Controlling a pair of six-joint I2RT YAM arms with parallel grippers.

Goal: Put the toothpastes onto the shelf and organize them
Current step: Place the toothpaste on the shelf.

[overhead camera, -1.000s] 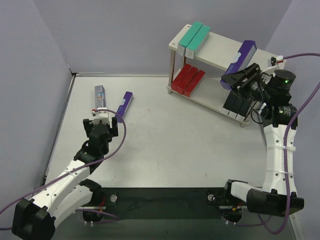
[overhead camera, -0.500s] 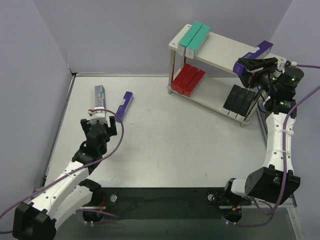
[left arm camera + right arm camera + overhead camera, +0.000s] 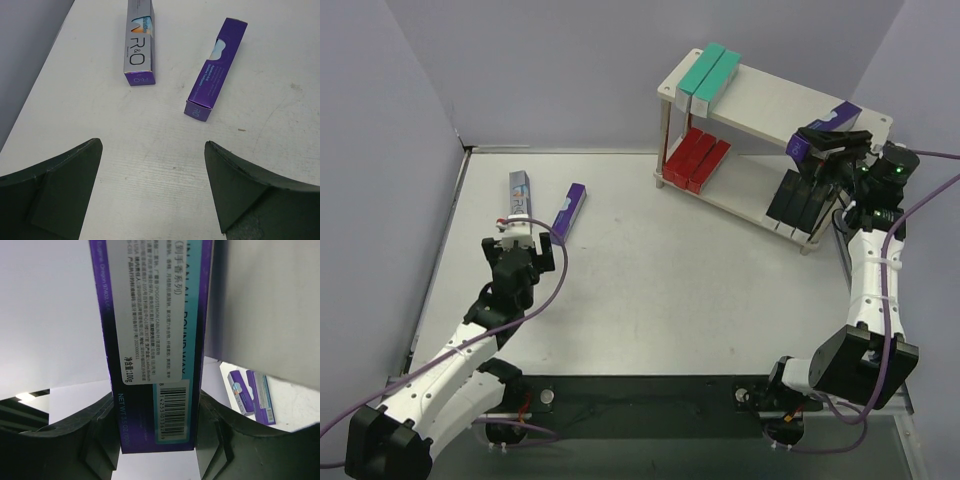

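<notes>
"R&O" on silver carton (image 3: 139, 45), "100g" on purple carton (image 3: 150, 340).

On the shelf (image 3: 760, 100), a toothpaste pair (image 3: 709, 73) is laid upper left, a trio (image 3: 697, 158) lower left and a second trio (image 3: 800, 198) lower right. A held carton (image 3: 843, 112) is seen at the upper right end, perhaps touching the board. Two loose cartons (image 3: 520, 196) are set on the table (image 3: 670, 270), well leftward.

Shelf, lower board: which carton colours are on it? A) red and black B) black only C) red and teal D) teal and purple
A: the red cartons sit at the left end of the lower board and the black cartons at its right end; the teal cartons are up on the top board.
</notes>
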